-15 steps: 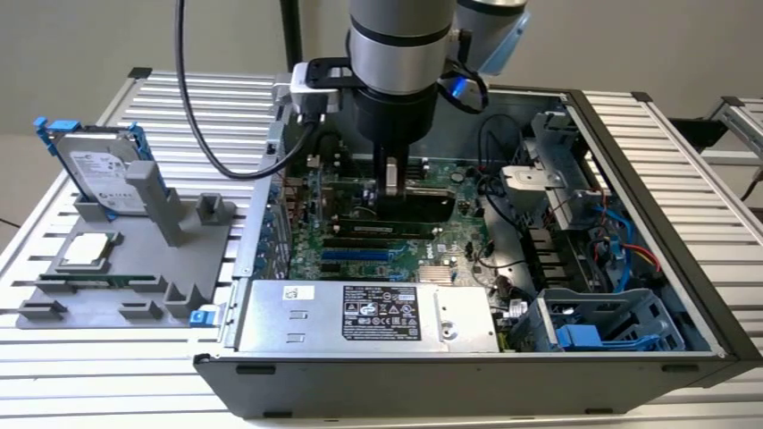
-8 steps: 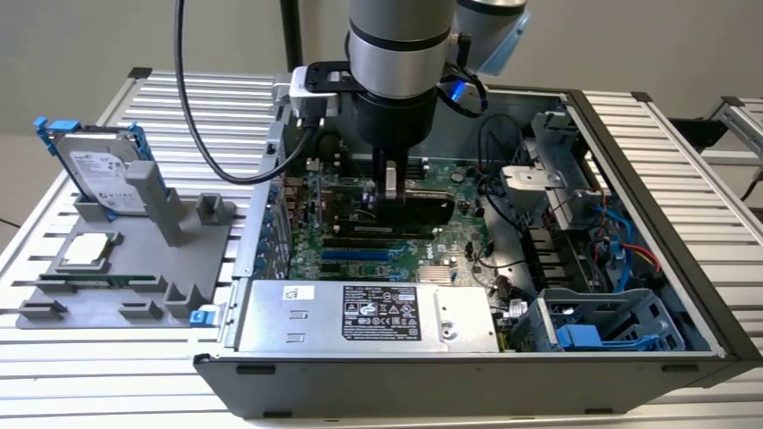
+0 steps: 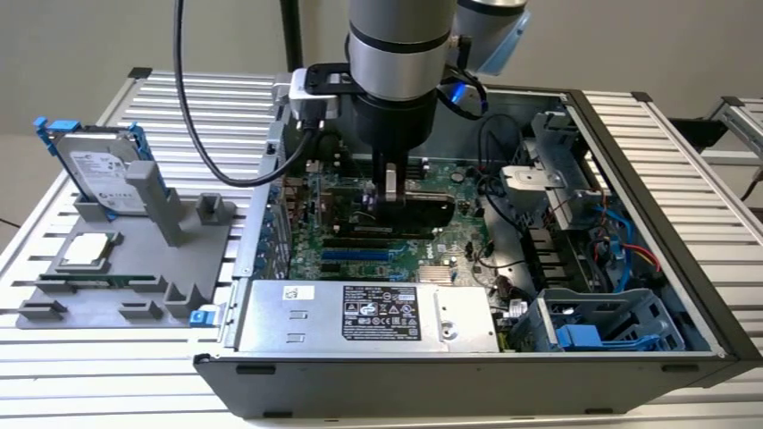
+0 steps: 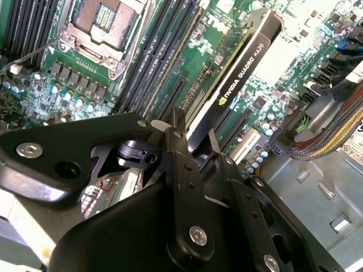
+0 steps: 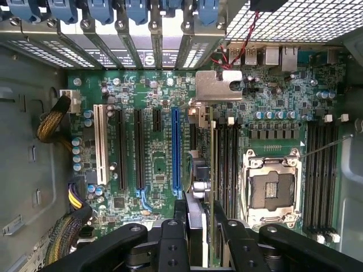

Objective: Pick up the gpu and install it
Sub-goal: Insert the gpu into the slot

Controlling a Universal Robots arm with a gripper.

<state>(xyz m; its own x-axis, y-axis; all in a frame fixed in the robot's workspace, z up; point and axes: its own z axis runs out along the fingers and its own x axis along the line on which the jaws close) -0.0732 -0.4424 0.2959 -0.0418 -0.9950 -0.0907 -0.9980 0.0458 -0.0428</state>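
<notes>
Fingers clamp the flat, black-edged gpu.

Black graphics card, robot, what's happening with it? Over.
Fingers shut on black graphics card with silver end bracket. Card upright over green motherboard inside open computer case. Nothing blocking.

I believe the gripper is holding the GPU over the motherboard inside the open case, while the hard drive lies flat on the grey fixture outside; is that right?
Not quite: in the exterior view the hard drive stands upright in the grey fixture, not flat. The rest holds: the gripper holds the GPU over the motherboard inside the open case.
</notes>
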